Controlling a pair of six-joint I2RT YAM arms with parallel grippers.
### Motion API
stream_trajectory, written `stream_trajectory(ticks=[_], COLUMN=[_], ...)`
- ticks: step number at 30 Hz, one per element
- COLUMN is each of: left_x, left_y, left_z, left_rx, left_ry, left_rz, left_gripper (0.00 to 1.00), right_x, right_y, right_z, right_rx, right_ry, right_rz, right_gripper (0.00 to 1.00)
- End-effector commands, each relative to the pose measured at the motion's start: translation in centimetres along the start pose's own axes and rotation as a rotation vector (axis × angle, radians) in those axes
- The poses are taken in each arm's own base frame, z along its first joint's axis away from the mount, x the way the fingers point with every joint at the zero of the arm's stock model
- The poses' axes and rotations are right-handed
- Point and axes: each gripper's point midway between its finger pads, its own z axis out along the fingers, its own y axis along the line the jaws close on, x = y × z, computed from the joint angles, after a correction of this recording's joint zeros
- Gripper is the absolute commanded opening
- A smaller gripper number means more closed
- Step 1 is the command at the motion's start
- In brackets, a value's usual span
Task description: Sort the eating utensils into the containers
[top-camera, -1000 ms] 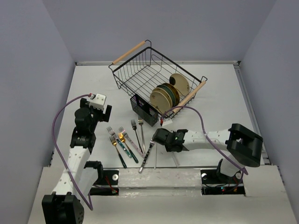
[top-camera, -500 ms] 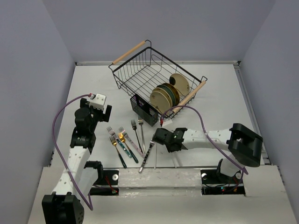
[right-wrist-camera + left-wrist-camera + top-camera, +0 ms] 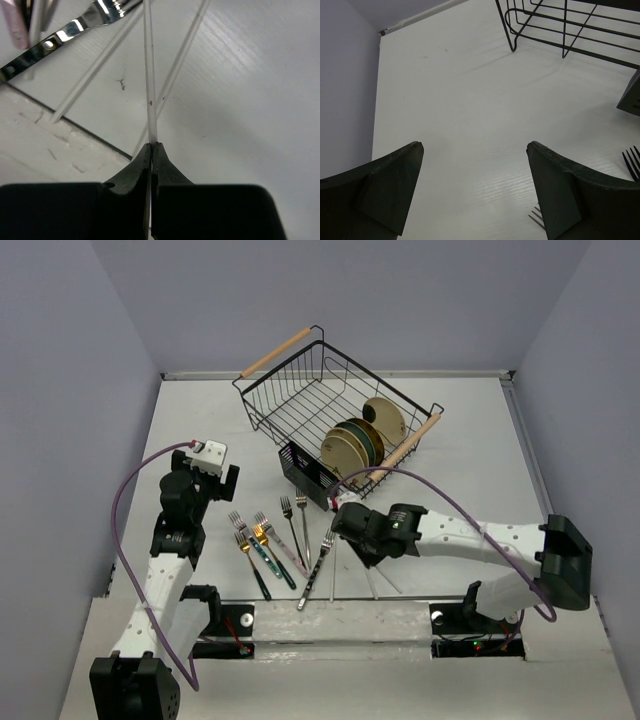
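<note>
Several forks (image 3: 268, 548) lie in a loose row on the white table near the front edge; one fork with a silver-spotted black handle lies slanted at their right. My right gripper (image 3: 341, 527) (image 3: 151, 146) is shut on a thin pale chopstick, which runs on toward the front edge (image 3: 333, 578). The small black slotted caddy (image 3: 305, 476) stands just beyond that gripper, against the wire rack. My left gripper (image 3: 206, 466) (image 3: 475, 150) hangs open over bare table left of the forks, with fork tines (image 3: 536, 218) by its right finger.
A big black wire dish rack (image 3: 300, 390) with wooden handles sits at the back centre and holds several round plates (image 3: 358, 443). The caddy's corner (image 3: 630, 95) shows in the left wrist view. A raised ledge (image 3: 330, 620) runs along the table's front edge.
My right gripper has finished closing on the thin chopstick and moved up and away from the front edge toward the caddy, the arm stretching out. The left arm has not moved.
</note>
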Motion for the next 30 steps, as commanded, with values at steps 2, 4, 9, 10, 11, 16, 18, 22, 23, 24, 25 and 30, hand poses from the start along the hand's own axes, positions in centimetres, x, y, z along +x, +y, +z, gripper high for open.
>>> stream_trajectory(ticks=[2,4,9,10,11,16,18,22,23,24,25,30], left_x=[-0.8,-0.8,-0.6,-0.5,-0.5,-0.4,-0.3,-0.2,-0.2,-0.1,-0.1,0.0], left_y=[0.5,0.5,0.5,0.4,0.5,0.5,0.4,0.5,0.4,0.4,0.3,0.2], left_z=[0.0,0.0,0.1,0.1,0.2,0.2,0.2,0.2,0.2,0.2,0.3,0.3], left_rx=[-0.02,-0.021,-0.021,-0.02,-0.021,-0.02,-0.019,-0.023,-0.021,-0.019,-0.016,-0.01], left_ry=[-0.043,-0.042,-0.041,-0.038,-0.037,-0.035,-0.032,-0.027,-0.028,-0.027,-0.028,-0.023], left_rz=[0.012,0.012,0.012,0.01,0.012,0.012,0.012,0.014,0.015,0.015,0.015,0.012], left_gripper=[0.99,0.99,0.99,0.99,0.99,0.99,0.99,0.99,0.99,0.99,0.99,0.99], right_x=[-3.3,-4.2,-7.9,-8.8,-10.9,-19.1,-22.0,-24.8,-25.1,-25.8,-25.9,-26.2], right_y=[2.6,3.8,6.8,6.9,7.3,3.0,1.5,-2.1,-2.6,-3.4,-4.0,-7.1], right_z=[-6.0,-7.6,-13.1,-14.9,-16.8,-23.5,-26.5,-28.1,-28.2,-30.0,-29.9,-29.1], right_rx=[-0.235,-0.325,-0.546,-0.581,-0.603,-0.411,-0.344,-0.149,-0.122,-0.111,-0.061,0.099], right_ry=[-0.138,-0.184,-0.408,-0.481,-0.595,-1.025,-1.213,-1.41,-1.448,-1.551,-1.584,-1.741], right_rz=[-0.13,-0.176,-0.278,-0.283,-0.283,-0.101,-0.04,0.108,0.135,0.208,0.212,0.352], right_gripper=[0.0,0.0,0.0,0.0,0.0,0.0,0.0,0.0,0.0,0.0,0.0,0.0])
